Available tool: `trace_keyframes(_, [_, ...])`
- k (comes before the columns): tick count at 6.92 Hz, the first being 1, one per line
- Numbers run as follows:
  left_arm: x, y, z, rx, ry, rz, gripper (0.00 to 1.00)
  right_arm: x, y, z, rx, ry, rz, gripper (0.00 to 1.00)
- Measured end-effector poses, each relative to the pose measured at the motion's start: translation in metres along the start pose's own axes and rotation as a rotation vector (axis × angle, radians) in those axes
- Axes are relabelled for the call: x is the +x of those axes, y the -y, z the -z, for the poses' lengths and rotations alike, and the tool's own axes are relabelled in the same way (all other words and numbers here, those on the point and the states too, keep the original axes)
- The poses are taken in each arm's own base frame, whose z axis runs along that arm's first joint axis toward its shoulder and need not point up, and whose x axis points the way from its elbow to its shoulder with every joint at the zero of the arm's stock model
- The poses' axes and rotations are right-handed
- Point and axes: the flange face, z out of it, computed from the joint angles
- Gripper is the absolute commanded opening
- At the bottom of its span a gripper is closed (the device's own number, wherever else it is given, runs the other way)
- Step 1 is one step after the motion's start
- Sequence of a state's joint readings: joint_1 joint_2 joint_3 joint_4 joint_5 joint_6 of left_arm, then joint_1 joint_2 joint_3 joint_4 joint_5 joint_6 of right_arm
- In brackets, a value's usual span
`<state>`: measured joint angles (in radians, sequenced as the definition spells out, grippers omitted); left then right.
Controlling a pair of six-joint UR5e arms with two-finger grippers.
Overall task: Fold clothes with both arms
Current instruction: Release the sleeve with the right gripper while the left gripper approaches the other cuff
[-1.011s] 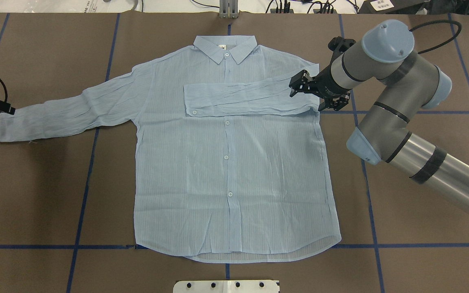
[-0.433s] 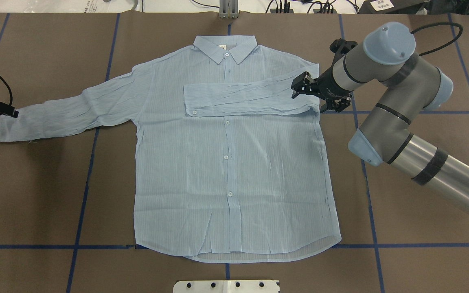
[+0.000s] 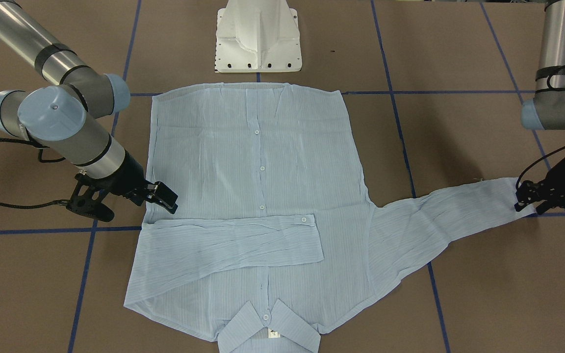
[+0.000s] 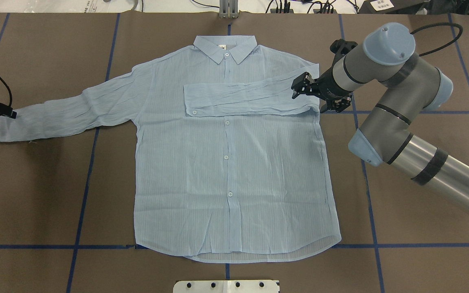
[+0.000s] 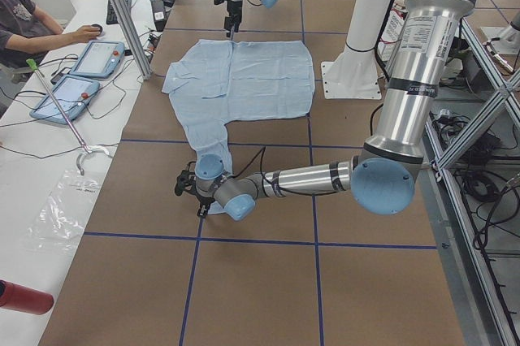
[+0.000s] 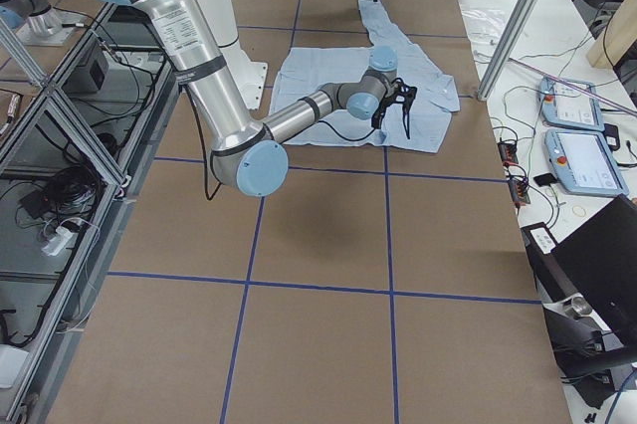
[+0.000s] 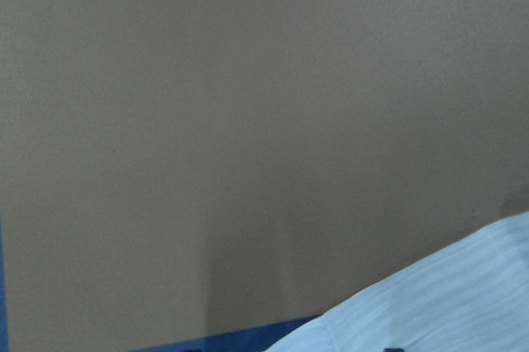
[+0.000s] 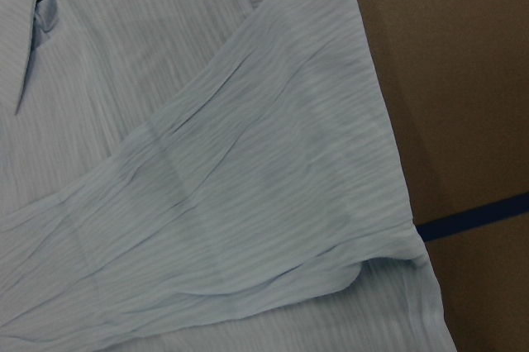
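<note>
Clock read off the overhead view. Left hand (image 3: pixel 523 198) is set at 9 o'clock, right at the cuff (image 4: pixel 6 128) of the outstretched sleeve (image 4: pixel 71 112). Contact with the cloth is likely, but it cannot be told whether the fingers are clamped on it. Shirt (image 4: pixel 226 179) is laid flat, front up, mid-tabletop (image 4: pixel 39 195): collar (image 4: pixel 225 48) at 12, hem at 6. Folded sleeve (image 4: pixel 242 99) is laid across the chest, its buttoned end pointed to 9. Right hand (image 4: pixel 295 90) is held over the 3 o'clock shoulder, by the fold. Its fingers are seen apart, and nothing is gripped.
</note>
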<state>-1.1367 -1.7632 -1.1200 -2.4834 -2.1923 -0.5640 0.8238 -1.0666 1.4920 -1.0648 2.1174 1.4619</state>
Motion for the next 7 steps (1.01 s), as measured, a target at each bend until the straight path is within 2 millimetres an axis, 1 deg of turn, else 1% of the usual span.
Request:
trace_keyframes(1, [0.001,-0.001,0.001,0.002,-0.002,0.016,0.0,0.001,0.0,-0.001,0.002,-0.002,-0.001,1.0])
trace_keyframes(3, [0.005,0.0,0.004,0.015,-0.013,0.045,0.0,0.003,0.001,-0.003,0.005,-0.006,-0.003,1.0])
trace_keyframes(4, [0.013,0.005,0.011,0.029,-0.025,0.052,0.0,0.003,0.001,-0.003,0.005,-0.006,-0.003,1.0])
trace_keyframes(5, [0.027,0.013,0.021,0.049,-0.046,0.069,0.0,0.003,0.001,-0.003,0.004,-0.005,-0.002,1.0])
trace_keyframes(6, [0.05,0.023,0.036,0.067,-0.084,0.101,0.0,0.005,0.002,-0.002,0.002,-0.005,-0.003,1.0])
trace_keyframes(7, [0.092,0.036,0.05,0.07,-0.145,0.148,0.0,0.01,0.004,0.0,0.002,-0.007,0.0,1.0])
